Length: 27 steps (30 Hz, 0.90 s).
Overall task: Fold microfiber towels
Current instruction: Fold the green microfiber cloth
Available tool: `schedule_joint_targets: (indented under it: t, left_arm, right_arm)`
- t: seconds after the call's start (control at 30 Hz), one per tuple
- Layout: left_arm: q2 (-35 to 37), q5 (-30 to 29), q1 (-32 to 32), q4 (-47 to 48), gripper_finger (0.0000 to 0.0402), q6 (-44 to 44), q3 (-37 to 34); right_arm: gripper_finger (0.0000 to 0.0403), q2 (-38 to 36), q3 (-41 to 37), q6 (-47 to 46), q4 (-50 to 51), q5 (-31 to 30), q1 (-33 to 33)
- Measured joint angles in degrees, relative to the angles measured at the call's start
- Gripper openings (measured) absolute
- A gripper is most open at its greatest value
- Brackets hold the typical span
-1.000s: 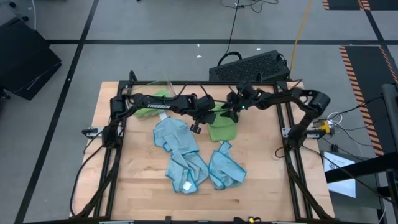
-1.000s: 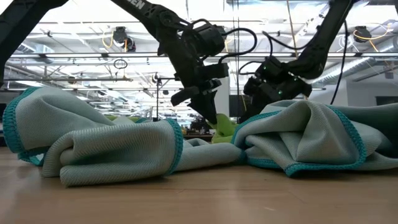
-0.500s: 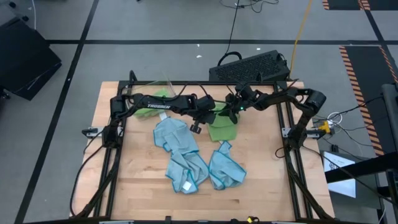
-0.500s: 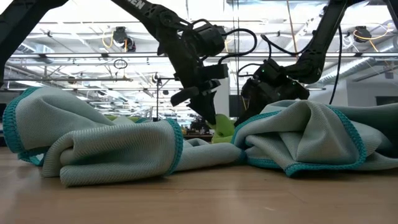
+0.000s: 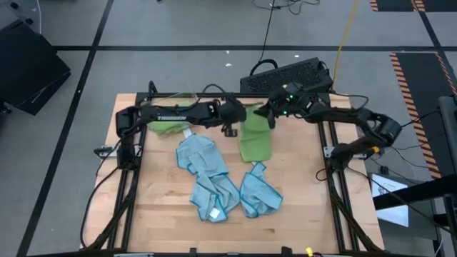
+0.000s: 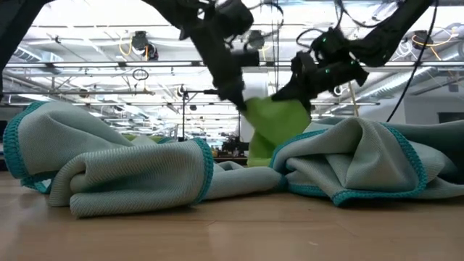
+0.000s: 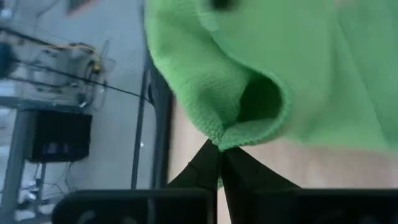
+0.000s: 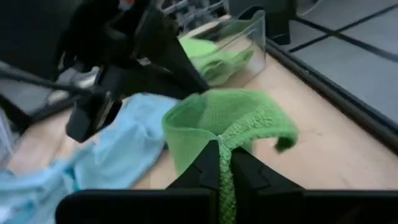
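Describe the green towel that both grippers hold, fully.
The lime green towel is soft, nubbly microfiber with a stitched hem. It hangs lifted between the two arms: the left gripper is shut on one top corner, the right gripper on the other. Its lower end rests on the wooden table, behind the blue towels.

So in the high view my two claws meet upper middle, the towel (image 5: 255, 139) hanging between them. Three more towels (image 5: 214, 178) are bunched below centre, and the bin (image 5: 173, 114) sits upper left.
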<state>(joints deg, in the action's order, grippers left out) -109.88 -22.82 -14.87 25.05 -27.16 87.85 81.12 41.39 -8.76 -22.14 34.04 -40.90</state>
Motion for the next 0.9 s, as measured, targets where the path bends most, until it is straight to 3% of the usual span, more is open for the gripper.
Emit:
schedule_joint_targets:
  t: [0.13,0.37,0.57,0.73,0.9]
  left_arm:
    - [3.0,0.4,-1.5,-1.8,0.0007,7.5,0.0]
    - [8.0,3.0,-2.2,-1.4,0.0011,15.6,0.0]
    - [12.4,12.7,-2.2,-1.5,0.0013,19.5,0.0]
    - [11.5,13.7,-3.1,-4.1,0.0009,18.5,0.0]
    - [6.8,13.8,-5.2,-10.7,0.0011,19.1,0.0]
  right_arm:
    - [0.0003,-4.0,0.0,-6.9,-1.1,-4.2,-0.4]
    - [0.0002,-10.8,0.0,-19.2,-0.8,-3.9,0.4]
    - [0.0001,-16.0,0.0,-27.7,2.4,-3.8,0.9]
    - [0.0001,-16.4,0.0,-21.8,8.1,-7.2,0.8]
    - [0.0001,-11.4,0.0,-15.6,7.8,-13.7,-0.5]
